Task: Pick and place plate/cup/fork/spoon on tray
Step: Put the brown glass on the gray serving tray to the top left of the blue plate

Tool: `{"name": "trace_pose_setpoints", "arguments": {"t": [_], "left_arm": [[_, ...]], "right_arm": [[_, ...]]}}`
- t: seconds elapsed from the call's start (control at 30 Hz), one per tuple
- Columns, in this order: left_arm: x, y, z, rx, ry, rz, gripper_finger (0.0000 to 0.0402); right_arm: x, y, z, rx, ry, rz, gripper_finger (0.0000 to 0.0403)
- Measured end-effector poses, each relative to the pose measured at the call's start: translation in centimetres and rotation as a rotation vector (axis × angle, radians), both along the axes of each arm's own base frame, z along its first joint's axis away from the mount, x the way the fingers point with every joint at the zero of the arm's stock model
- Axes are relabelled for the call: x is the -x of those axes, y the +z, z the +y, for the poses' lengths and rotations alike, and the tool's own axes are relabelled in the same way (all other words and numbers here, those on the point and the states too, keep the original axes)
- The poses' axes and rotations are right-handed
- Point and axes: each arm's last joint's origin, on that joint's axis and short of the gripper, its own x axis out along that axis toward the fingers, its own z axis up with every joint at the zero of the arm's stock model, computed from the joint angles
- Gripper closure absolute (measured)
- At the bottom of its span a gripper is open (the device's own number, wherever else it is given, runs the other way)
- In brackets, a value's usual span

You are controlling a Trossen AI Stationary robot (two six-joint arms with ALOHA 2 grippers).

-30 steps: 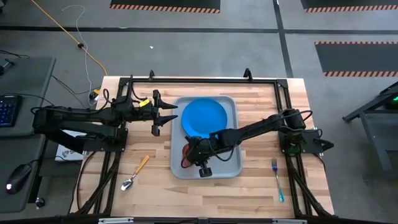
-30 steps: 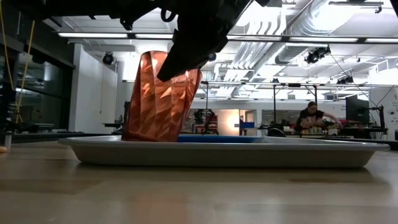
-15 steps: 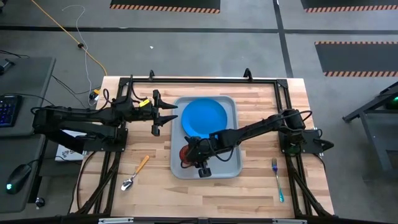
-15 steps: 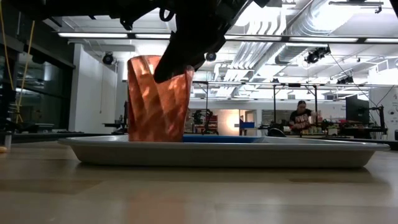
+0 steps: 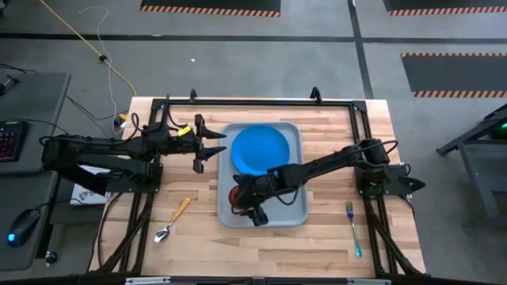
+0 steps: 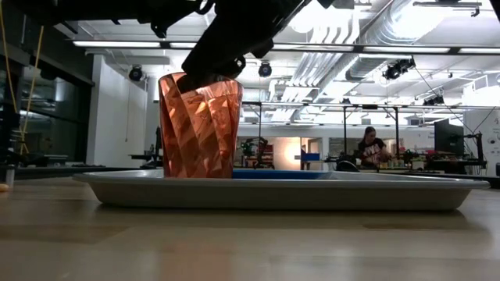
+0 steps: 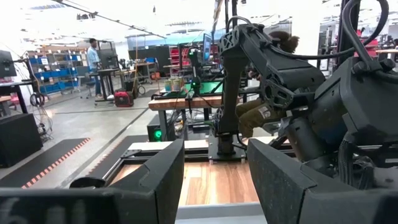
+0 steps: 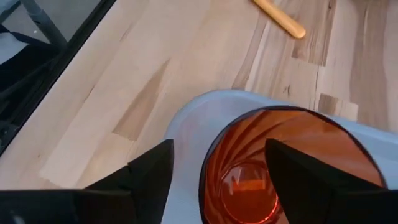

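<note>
The right gripper [image 8: 214, 171] hangs spread wide over the cup [image 8: 283, 168], one finger outside its rim, one above its mouth (gripping nothing). The cup stands upright on the tray [image 5: 287, 210] beneath it, beside the plate [image 5: 260, 148]. The left gripper [image 5: 219, 147] waits open beyond the tray's edge.

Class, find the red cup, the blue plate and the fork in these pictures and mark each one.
red cup [image 6: 200, 129], low view, middle of its faceted side wall.
blue plate [image 5: 260, 149], high view, centre of its flat face.
fork [image 5: 354, 230], high view, on its handle.
</note>
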Motion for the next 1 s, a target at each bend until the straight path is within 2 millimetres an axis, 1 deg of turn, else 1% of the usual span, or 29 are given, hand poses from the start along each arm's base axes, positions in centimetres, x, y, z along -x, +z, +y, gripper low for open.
{"name": "trace_pose_setpoints", "arguments": {"t": [0.17,0.37,0.53,0.67,0.77,0.87,1.0], "left_arm": [[0.0,-0.1,0.0,0.001,0.0,0.005,0.0234],[0.0,-0.1,0.0,0.001,0.0,0.013,0.0234],[0.0,-0.2,0.0,0.002,0.0,0.017,0.0234],[0.0,-0.2,0.0,0.003,0.0,0.018,0.0234],[0.0,-0.2,0.0,0.003,0.0,0.019,0.0234],[0.0,-0.2,0.0,0.003,0.0,0.019,0.0234],[0.0,-0.2,0.0,0.003,0.0,0.019,0.0234]], "right_arm": [[0.6,1.7,0.1,-0.002,0.038,-0.037,0.0158],[2.2,4.5,1.2,0.021,0.124,-0.096,0.0158],[3.9,5.5,1.4,0.066,0.121,-0.026,0.0158],[4.8,4.9,1.0,0.146,0.046,0.082,0.0166],[5.2,3.9,0.3,0.168,0.001,0.13,0.0187],[5.8,2.1,-0.8,0.171,-0.048,0.209,0.0222],[6.4,-0.7,-2.5,0.167,-0.113,0.27,0.0286]]}}
